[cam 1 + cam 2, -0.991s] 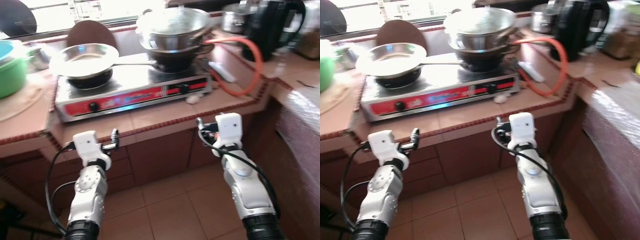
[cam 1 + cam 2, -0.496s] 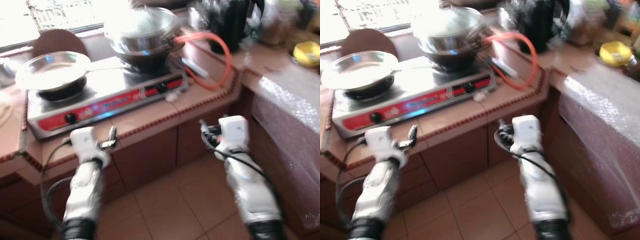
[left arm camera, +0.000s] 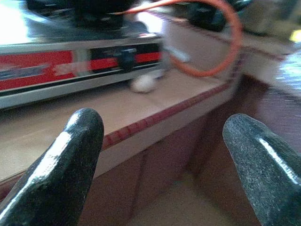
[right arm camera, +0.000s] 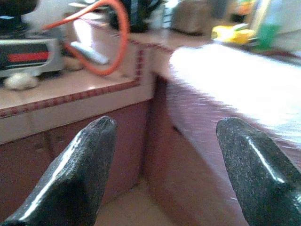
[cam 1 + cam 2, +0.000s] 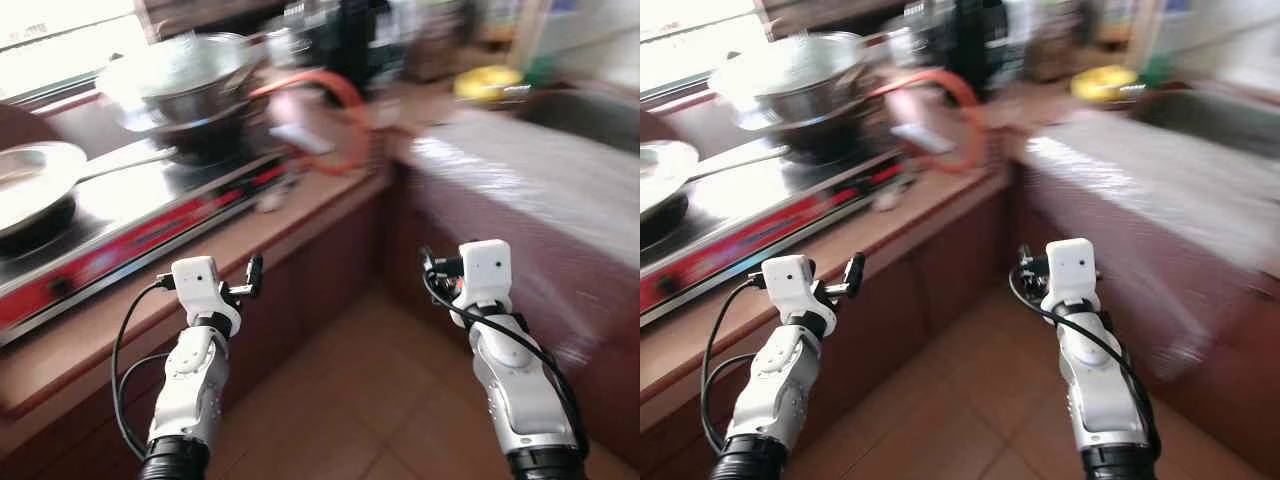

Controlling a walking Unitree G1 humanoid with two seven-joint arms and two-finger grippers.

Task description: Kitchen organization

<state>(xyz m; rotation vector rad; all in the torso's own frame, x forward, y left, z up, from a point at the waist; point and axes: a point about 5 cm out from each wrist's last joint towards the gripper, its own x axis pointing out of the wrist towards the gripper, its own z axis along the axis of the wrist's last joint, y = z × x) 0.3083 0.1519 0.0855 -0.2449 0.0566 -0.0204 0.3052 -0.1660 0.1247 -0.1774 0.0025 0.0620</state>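
A red and silver gas stove (image 5: 120,215) stands on the tiled counter at my left. It carries a steel frying pan (image 5: 30,180) and stacked steel pots (image 5: 185,85). An orange hose (image 5: 320,95) loops from it across the counter. My left gripper (image 5: 255,270) hovers open in front of the counter edge, holding nothing. My right gripper (image 5: 428,265) is open too, held over the floor near the inner corner of the counters. In the wrist views both pairs of fingers (image 3: 75,141) (image 4: 89,150) stand wide apart. The eye views are blurred.
A counter wrapped in shiny plastic (image 5: 530,170) runs along my right, with a yellow object (image 5: 487,82) at its far end. A black kettle (image 5: 365,45) stands in the corner. A small white lump (image 3: 143,83) lies before the stove. Tiled floor (image 5: 370,400) lies between the counters.
The camera has swung to the right: the stove slid to the left of the picture and the plastic-covered counter came into view. Both arms have swung along with it.
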